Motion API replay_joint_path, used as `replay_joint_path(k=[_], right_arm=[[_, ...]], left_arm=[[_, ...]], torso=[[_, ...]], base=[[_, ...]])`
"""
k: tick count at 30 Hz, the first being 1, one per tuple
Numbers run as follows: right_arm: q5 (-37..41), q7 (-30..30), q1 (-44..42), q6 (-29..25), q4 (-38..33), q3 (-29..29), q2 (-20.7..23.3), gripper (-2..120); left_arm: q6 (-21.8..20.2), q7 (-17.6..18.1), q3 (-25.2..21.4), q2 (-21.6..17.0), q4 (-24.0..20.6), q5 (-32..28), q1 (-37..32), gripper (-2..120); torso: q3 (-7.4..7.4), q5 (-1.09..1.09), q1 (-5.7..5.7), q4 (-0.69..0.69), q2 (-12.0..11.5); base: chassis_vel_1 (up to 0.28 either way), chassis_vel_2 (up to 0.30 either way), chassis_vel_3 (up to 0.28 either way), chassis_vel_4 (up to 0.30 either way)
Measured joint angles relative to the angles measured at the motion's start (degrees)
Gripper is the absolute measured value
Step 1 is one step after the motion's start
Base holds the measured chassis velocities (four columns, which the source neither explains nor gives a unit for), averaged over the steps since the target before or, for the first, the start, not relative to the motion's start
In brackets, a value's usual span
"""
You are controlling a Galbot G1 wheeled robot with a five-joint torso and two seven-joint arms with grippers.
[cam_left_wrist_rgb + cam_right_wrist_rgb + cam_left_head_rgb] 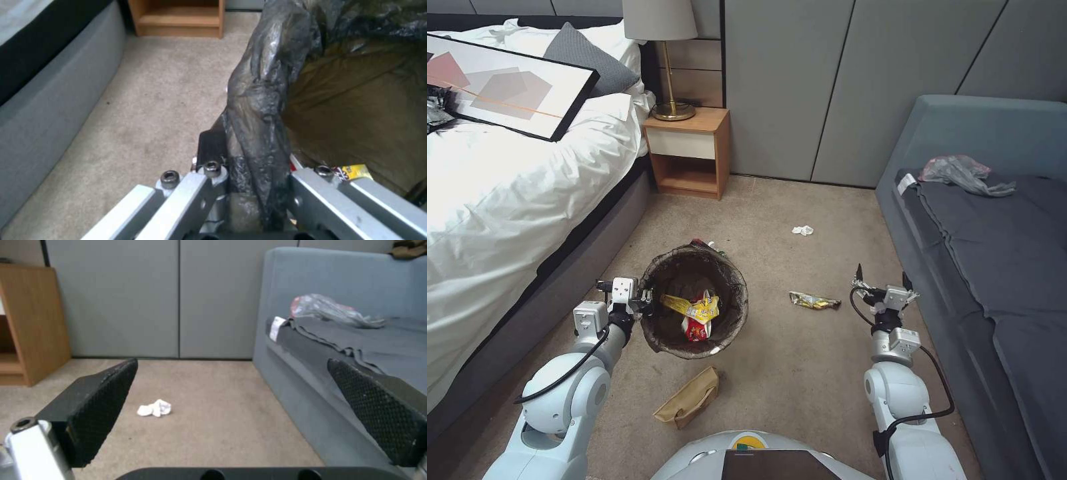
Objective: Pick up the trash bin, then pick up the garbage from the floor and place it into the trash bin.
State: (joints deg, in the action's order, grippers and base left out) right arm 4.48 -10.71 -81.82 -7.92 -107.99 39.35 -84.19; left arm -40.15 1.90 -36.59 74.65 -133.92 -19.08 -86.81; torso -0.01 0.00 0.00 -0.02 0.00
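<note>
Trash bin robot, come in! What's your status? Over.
Left gripper shut on trash bin rim. Right gripper open, empty, hovering over carpet. Snack packets inside; foil wrapper, tissue, paper bag on floor. Nothing blocking.

The carpet (pixel 800 353) between the bed (pixel 507 220) and the sofa (pixel 994 267) gives an open lane. The trash bin (pixel 695 310) stands toward the bed side, the left gripper (pixel 642 301) clamped on its rim, leaving a thin strip against the bed frame. The right gripper (pixel 882 279) hangs with fingers spread just beside the sofa's edge. A foil wrapper (pixel 814 301), tissue wad (pixel 803 230) and brown paper bag (pixel 688 398) lie loose with free floor around each.
</note>
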Motion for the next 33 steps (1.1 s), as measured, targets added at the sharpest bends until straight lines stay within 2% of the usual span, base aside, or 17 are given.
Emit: replay_joint_path(k=[12,23,33], right_arm=[[-0.57,0.14,-0.45,-0.06,0.02,-0.15,-0.17,100],[-0.66,0.26,-0.43,-0.04,-0.02,-0.23,-0.1,100],[-1.92,1.88,-0.85,-0.78,-0.39,-0.48,-0.18,100]], left_arm=[[0.03,-0.04,0.31,-0.15,0.21,0.23,0.08,0],[0.2,0.02,0.34,-0.14,0.26,0.13,-0.02,0],[0.61,1.26,0.29,0.06,0.41,-1.86,0.17,0]], torso=[[0.0,0.0,0.0,0.0,0.0],[0.01,0.0,0.0,-0.01,0.0],[0.01,0.0,0.0,-0.02,0.0]], base=[[-0.044,-0.035,-0.049,-0.051],[-0.118,-0.113,-0.109,-0.108],[-0.084,-0.073,-0.088,-0.082]])
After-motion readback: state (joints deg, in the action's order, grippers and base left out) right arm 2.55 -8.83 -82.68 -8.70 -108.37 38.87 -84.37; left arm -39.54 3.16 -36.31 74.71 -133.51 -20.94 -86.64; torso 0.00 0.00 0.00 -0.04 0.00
